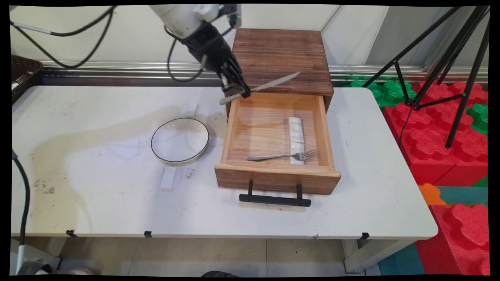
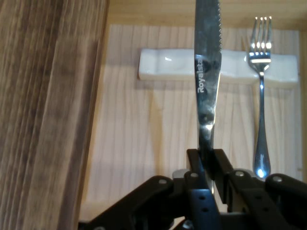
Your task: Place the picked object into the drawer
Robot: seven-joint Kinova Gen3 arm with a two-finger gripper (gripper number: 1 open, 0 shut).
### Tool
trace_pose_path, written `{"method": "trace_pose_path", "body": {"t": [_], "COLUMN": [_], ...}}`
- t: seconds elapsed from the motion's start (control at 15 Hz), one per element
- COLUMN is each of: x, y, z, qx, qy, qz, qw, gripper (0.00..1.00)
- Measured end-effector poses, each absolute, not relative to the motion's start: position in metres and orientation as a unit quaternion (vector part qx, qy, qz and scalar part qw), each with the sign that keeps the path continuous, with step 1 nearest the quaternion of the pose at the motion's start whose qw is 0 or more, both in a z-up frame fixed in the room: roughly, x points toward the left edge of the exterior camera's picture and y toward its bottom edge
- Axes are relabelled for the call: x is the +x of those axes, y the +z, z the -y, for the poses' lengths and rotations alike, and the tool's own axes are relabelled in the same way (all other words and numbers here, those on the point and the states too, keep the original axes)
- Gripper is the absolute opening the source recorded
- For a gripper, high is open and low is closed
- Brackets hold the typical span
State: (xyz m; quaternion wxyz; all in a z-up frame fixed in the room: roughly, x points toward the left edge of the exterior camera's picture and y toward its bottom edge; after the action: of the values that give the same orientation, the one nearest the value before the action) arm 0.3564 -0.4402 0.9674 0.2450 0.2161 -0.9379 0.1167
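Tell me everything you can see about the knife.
The knife is a silvery metal table knife with a serrated blade edge and lettering on the blade. The gripper is shut on it near the handle end, holding it in the air above the open drawer's back left corner, blade tilted slightly upward over the wooden box.

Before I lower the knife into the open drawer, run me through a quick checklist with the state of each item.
1. Grip: the pincer is shut on the knife, fingers clamped on its handle end. Ok.
2. Drawer pulled open, inside exposed. Ok.
3. Knife position: in the hand view the blade points over the drawer floor, crossing the white rest. Ok.
4. Free slot: the fork already lies with its tines on the rest; the blade runs beside it, apart. Ok.
5. Clearance from the cabinet top: the blade's height above it is unclear. Cannot tell.
6. Glass plate sits left of the drawer, out of the way. Ok.
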Motion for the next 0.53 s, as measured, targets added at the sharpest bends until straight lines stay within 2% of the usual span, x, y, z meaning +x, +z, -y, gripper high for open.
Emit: {"method": "trace_pose_path", "body": {"t": [0.53], "x": [0.317], "y": [0.933], "z": [0.465], "qx": [0.209], "qy": [0.121], "qz": [0.94], "qw": [0.241], "gripper": [0.0]}}
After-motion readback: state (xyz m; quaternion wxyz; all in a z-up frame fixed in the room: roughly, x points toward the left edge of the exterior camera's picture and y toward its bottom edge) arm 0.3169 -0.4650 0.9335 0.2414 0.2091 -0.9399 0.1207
